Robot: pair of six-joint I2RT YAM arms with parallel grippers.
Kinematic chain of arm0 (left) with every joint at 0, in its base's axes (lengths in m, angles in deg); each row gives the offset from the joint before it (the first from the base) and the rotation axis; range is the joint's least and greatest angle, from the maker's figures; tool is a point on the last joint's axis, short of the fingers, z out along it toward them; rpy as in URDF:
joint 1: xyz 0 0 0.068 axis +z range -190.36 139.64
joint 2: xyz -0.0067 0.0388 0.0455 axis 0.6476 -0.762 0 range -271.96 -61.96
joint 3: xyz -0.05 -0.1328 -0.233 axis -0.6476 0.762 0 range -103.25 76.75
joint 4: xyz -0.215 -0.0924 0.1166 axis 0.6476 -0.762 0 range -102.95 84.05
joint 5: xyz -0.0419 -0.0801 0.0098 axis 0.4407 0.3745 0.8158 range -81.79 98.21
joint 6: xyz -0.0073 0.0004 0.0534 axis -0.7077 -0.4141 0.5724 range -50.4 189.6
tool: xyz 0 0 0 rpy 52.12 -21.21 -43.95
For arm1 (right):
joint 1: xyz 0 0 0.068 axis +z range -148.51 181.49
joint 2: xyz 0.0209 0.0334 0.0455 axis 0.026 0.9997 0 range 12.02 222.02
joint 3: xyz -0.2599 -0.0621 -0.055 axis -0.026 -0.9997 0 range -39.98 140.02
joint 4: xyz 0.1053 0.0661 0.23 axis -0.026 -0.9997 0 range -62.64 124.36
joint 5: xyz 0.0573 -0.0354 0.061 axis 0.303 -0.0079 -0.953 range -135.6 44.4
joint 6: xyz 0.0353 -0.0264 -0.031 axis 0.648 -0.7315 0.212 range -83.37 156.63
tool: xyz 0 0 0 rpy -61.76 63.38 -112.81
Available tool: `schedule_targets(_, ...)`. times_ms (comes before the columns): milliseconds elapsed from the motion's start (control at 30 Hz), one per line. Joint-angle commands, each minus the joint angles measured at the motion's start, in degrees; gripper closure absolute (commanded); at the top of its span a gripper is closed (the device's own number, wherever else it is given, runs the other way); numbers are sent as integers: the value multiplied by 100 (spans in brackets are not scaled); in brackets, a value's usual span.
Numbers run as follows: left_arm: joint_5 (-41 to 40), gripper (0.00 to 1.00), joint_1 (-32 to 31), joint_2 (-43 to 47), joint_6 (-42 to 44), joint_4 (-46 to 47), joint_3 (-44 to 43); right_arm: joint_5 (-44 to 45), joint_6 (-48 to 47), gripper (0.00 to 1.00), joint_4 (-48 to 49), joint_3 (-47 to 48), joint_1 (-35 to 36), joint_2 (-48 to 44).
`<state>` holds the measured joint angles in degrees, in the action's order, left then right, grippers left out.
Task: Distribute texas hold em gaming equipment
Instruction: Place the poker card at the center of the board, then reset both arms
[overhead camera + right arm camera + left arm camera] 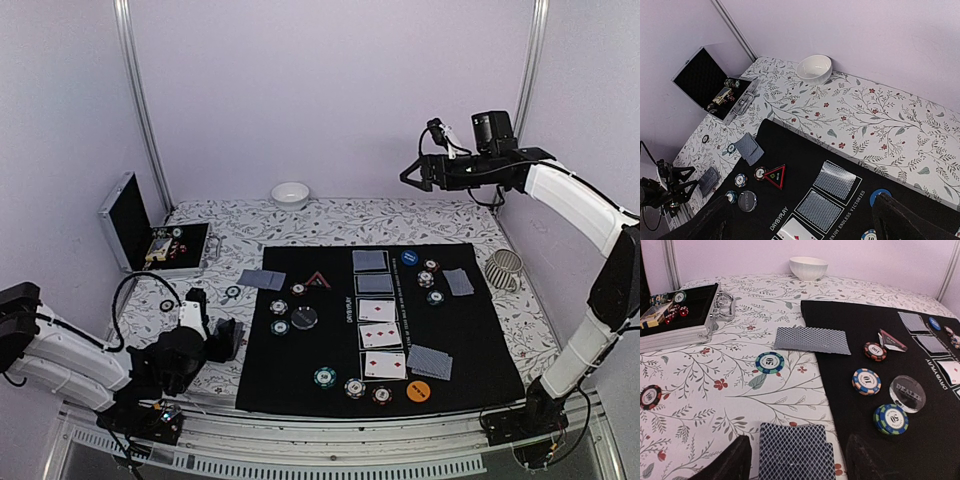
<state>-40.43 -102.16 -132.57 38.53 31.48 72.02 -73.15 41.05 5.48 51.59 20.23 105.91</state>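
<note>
Five board slots: all are filled on the black mat (480, 345), with two face-down cards (370, 260) at the far end and three face-up cards (380, 336) toward the arms.
Dealt hands: three face-down pairs are out, the left pair (262, 279) across the mat's left edge, the right pair (459, 282) and the front pair (429, 362) on the mat.
Chips on the mat: front chips (354, 387) sit in a row of three; left chips (279, 306) and right chips (425, 279) sit in small clusters.
Buttons: the blue disc (409, 257) is beside the far slots, the orange disc (418, 391) is at the front, and the clear dealer button (907, 393) is among the left chips.
Stray chips: a green-edged chip (769, 362) and a dark chip (650, 396) lie off the mat on the flowered cloth (700, 370).
Case: the open case (150, 240) at the far left has more chips and small red pieces inside.
Deck (795, 455): flat on the cloth, just left of the mat.
Left gripper (228, 340): jaws half spread, straddling the deck with a gap on each side; not pinching it, as far as the wrist view shows.
Right gripper (408, 176): jaws spread wide and empty, raised high over the far right corner.
Progress: mostly laid out, by my reading. Probably left are the stray chips, the deck and whatever belongs out of the case.
</note>
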Motion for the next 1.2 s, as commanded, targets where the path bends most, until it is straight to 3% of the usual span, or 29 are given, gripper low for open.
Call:
schedule_targets(0, 322, 33, -103, 739, 10, -208, 461, -101, -76, 1, 6, -118, 24, -302)
schedule_targets(133, 305, 31, -179, 1005, 27, -556, 420, -177, -91, 1, 14, -172, 26, -344)
schedule_targets(400, 128, 11, -174, 572, 104, -1049, -165, -80, -207, 1, -39, -456, -4, -731)
schedule_targets(500, 79, 2, -194, 806, 487, -1315, -583, 252, -224, 1, 348, -1002, -156, -1253)
schedule_targets(567, -163, 2, -92, 1034, 977, -1345, -870, 647, -170, 1, 873, -1587, -384, -1796)
schedule_targets(733, 419, 2, 1236, 1638, 1623, -1676, -1333, 1265, 270, 1, 3027, -3594, -1140, -3245)
schedule_targets(867, 1108, 2, 2430, 2126, 2228, -1329, -1196, 2591, 510, 1, 4895, -5446, -1494, -4064)
schedule_targets(1067, 1454, 2, 4324, 2152, 2297, -734, -886, 3506, 822, 1, 6612, -6966, -1947, -4009)
schedule_targets(1167, 1547, 2, 4657, 1937, 2699, 57, -717, 4060, 506, 1, 7296, -7602, -1972, -3957)
